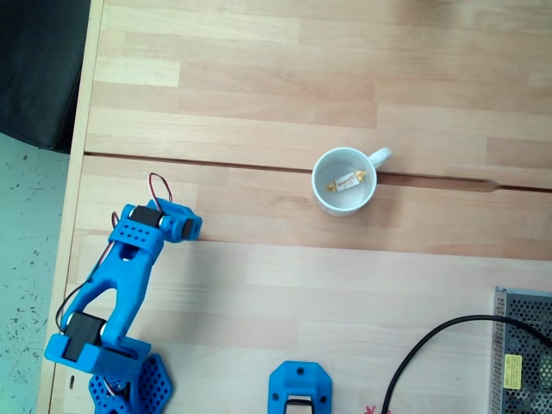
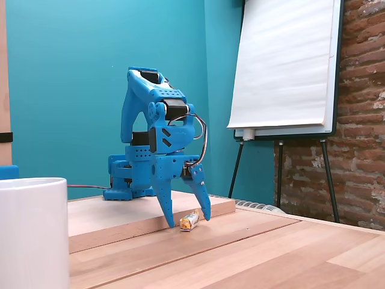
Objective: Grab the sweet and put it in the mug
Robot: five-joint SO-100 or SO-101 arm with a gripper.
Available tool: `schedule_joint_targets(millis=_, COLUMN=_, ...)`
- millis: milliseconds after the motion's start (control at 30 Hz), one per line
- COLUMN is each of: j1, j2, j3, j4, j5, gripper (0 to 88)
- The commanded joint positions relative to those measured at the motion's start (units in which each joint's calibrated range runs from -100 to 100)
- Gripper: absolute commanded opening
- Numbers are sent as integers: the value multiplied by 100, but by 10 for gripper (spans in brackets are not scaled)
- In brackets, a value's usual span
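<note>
Open blue gripper (image 2: 189, 221) being straddled over a sweet (image 2: 189, 221) on the pale wood table (image 2: 289, 253), teal wall (image 2: 60, 90) and flipchart (image 2: 283, 66) being shown behind

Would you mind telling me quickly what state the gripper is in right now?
Gripper: open, fingers spread on either side of a sweet lying on the table; not gripping it yet.

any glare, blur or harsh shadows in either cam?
In the top-down fixed view the light is flat and soft: the mug casts barely any shadow, and the picture is slightly hazy. In the low fixed view the mug sits blurred in the foreground, while the gripper and the sweet are sharp.
</note>
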Motion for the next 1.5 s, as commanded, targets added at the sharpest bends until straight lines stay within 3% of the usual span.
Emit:
schedule_joint_targets(millis=0, j1=-11, j2=-27, j3=-169, j4=-39, j5=-20, gripper=313)
schedule_joint_targets(millis=533, j1=-41, j2=24, j3=81, j4=-112, j5=-259, gripper=307)
schedule_joint_targets(millis=1033, j1=-48, j2=33, j3=99, j4=-112, j5=-274, gripper=44)
schedule_joint_targets(millis=1467, j1=-48, j2=-346, j3=-133, j4=-112, j5=-308, gripper=32)
